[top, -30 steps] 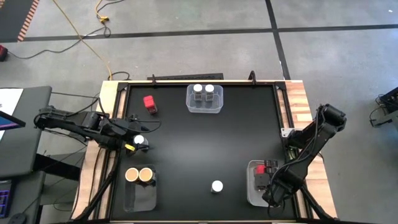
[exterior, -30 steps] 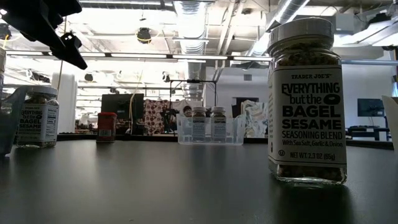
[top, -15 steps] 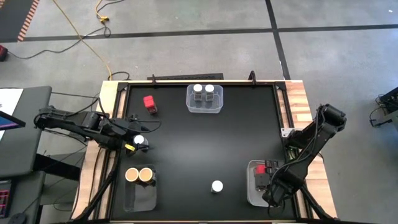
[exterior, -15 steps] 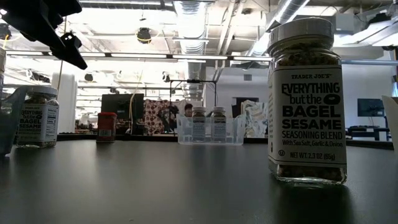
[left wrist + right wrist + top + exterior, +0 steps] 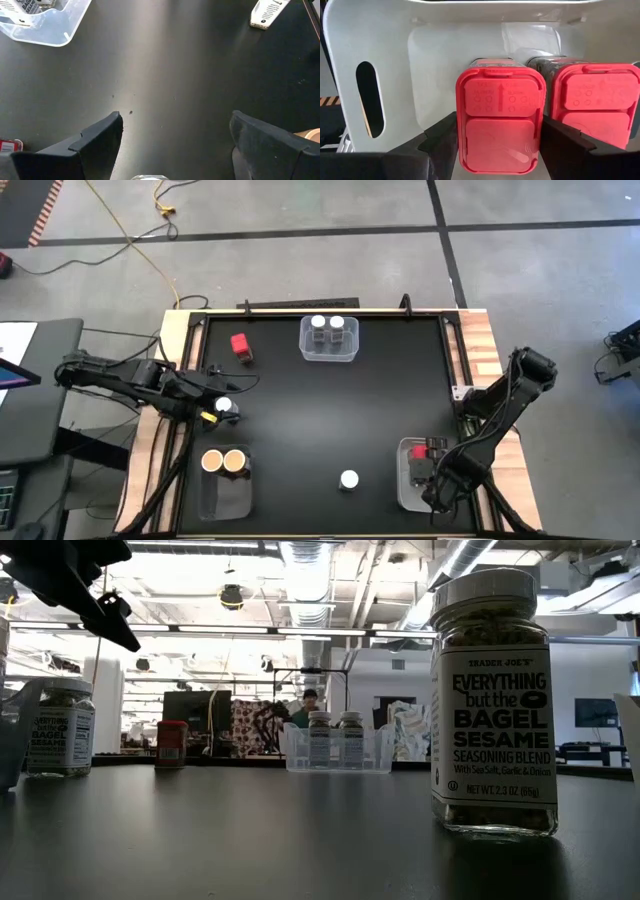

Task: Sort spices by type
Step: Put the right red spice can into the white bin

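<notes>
While the right gripper (image 5: 497, 142) sits in the near-right bin (image 5: 405, 485), fingers straddling a red box (image 5: 501, 119) without visibly pinching it, the left gripper (image 5: 218, 409) hangs spread over a white-lidded jar (image 5: 224, 406) at the left edge. Another jar (image 5: 348, 479) stands near-centre.

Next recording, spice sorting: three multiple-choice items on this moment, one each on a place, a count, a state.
1. Where are the two tan-lidded jars? A lying loose; B in the left-side clear plastic bin; C on the floor.
2. White-lidded jars in the clear bin at the table's top edge, high view? A one; B two; C four.
3. The left gripper is: A shut on a red box; B out of view; C open.
B, both sit inside it; B, two white lids show; C, its fingers stand apart.
</notes>
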Available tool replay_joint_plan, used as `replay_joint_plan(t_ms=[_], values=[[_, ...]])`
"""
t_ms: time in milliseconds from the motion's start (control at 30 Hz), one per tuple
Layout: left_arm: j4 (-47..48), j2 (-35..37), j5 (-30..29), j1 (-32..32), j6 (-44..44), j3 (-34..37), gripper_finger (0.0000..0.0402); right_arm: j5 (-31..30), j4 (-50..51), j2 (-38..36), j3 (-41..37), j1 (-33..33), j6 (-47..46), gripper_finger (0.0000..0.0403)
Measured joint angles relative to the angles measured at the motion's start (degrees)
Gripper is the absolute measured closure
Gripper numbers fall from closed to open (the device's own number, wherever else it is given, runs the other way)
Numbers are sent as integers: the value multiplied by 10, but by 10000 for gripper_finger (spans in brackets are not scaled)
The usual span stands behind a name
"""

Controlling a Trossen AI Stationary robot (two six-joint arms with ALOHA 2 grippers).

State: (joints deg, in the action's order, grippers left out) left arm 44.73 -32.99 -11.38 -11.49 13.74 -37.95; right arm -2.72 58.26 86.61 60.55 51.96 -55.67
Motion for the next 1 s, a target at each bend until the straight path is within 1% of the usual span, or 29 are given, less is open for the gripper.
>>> replay_joint_plan(t_ms=[167, 567, 700, 1000], values=[[0, 0, 0, 0, 0, 0, 49, 0, 2, 0, 0, 0, -13, 132], [0, 0, 0, 0, 0, 0, 49, -1, -2, 0, 0, 0, -8, 132], [0, 0, 0, 0, 4, 0, 49, -2, -8, 0, 0, 0, 7, 132], [0, 0, 0, 0, 7, 0, 49, -2, -6, 0, 0, 0, 3, 132]])
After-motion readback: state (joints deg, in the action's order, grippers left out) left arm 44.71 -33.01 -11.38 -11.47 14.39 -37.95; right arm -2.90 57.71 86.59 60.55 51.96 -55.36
